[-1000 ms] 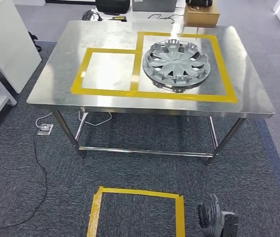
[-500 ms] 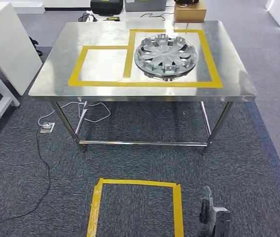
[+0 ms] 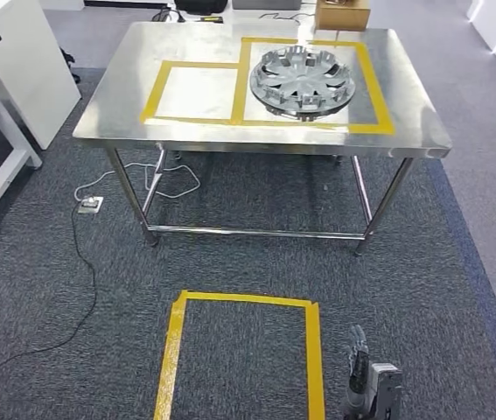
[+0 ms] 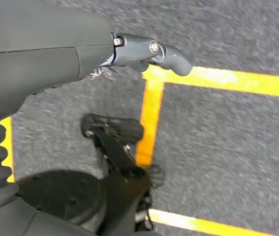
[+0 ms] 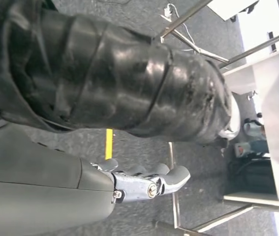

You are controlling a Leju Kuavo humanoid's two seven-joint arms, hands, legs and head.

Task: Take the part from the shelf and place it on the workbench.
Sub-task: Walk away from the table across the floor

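Note:
The part, a silver wheel cover (image 3: 301, 80), lies flat on the steel workbench (image 3: 119, 118), inside the right-hand yellow taped box. The smaller taped box (image 3: 195, 92) to its left has nothing in it. My right hand (image 3: 364, 385) hangs low at the bottom right, far from the bench, over the carpet. In the right wrist view the right hand (image 5: 138, 184) has its fingers stretched out and holds nothing. In the left wrist view my left hand (image 4: 130, 49) hangs over the carpet with its thumb (image 4: 167, 53) extended, also holding nothing.
A yellow taped square (image 3: 245, 302) marks the grey carpet in front of the bench. A white desk (image 3: 7, 70) stands at the left. A cable and floor socket (image 3: 90, 206) lie near the bench's left legs. A cardboard box (image 3: 340, 13) sits behind the bench.
The whole picture has shifted: the camera has moved and the bench now sits higher and farther off. My right hand, fingers spread a second ago, now shows edge-on.

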